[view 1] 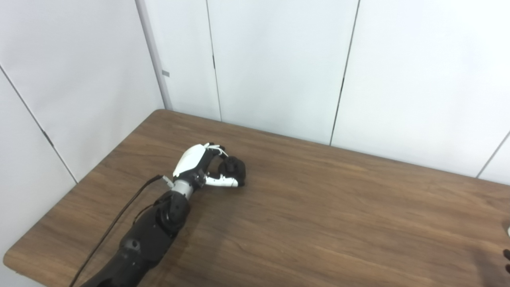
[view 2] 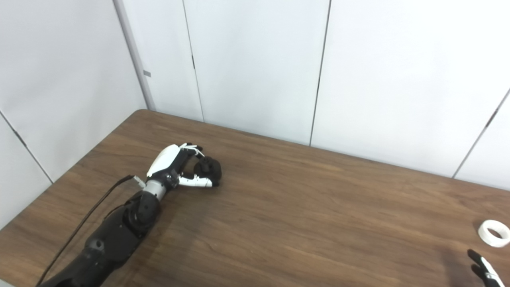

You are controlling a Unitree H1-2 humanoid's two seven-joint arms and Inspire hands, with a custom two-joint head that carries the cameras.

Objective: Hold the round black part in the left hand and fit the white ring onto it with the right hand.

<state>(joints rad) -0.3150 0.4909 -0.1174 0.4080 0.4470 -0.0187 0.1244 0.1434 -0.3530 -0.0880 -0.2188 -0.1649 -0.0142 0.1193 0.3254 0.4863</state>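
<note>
Left hand (view 1: 203, 167) fingers curled around black part (view 1: 234, 169) on table (view 1: 318, 207); white ring (view 2: 494, 233) near right hand (view 2: 484, 269), finger state unclear.

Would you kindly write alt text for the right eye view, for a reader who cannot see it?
The robot's left hand closes around a round black part on the left of a wooden table. A white ring lies at the far right, with the right hand's fingertips just entering the bottom corner nearby. White panels stand behind.
</note>
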